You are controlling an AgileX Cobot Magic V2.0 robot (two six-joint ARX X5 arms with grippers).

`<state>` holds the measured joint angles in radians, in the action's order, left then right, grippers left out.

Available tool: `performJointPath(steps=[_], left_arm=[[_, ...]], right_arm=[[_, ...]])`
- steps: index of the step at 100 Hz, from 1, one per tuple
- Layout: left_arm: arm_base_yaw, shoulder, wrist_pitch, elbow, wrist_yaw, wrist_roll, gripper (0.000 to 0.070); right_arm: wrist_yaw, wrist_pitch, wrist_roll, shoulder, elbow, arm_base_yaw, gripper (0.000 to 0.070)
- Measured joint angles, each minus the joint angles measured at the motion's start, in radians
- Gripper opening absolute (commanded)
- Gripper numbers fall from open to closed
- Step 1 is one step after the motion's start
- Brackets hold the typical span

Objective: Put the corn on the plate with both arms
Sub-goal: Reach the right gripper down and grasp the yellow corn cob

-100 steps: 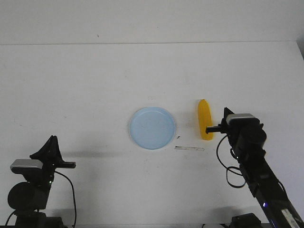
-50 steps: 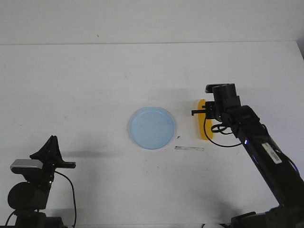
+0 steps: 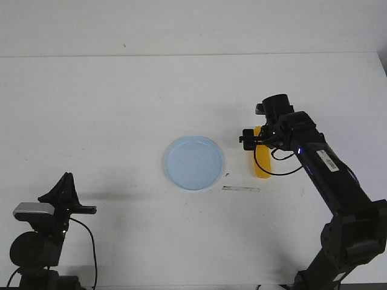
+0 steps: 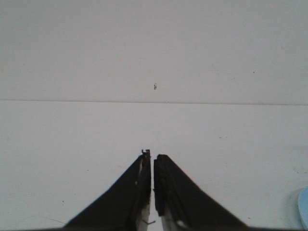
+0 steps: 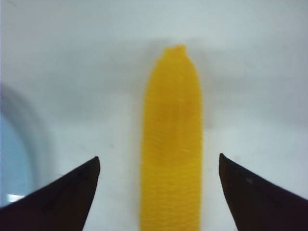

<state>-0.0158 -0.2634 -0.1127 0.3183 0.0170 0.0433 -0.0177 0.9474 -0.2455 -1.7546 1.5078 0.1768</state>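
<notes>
white table (image 3: 121, 109) lies under everything, with a pale wall behind it. my right gripper (image 5: 159, 192) hangs over the corn (image 5: 171, 144) with the fingers (image 5: 62, 197) spread wide, one on each side of the cob and not touching it. the corn lies flat on the table below this gripper. the plate (image 3: 193, 163) sits just beside the corn, on the side toward my left arm. my left gripper (image 4: 152, 166) is well apart from them, well above the table near the front left, its fingers pressed together on nothing.
</notes>
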Motion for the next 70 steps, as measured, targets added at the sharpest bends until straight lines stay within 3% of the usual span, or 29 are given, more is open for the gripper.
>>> performJointPath(steps=[54, 59, 70], left_arm=[[0.000, 0.000, 0.000, 0.000, 0.000, 0.000, 0.0001], [0.000, 0.000, 0.000, 0.000, 0.000, 0.000, 0.0001], [0.000, 0.000, 0.000, 0.000, 0.000, 0.000, 0.0001]], right_arm=[[0.011, 0.001, -0.006, -0.126, 0.000, 0.005, 0.0563], [0.012, 0.000, -0.006, -0.130, 0.000, 0.005, 0.0512], [0.014, -0.001, -0.006, -0.130, 0.000, 0.005, 0.0324]])
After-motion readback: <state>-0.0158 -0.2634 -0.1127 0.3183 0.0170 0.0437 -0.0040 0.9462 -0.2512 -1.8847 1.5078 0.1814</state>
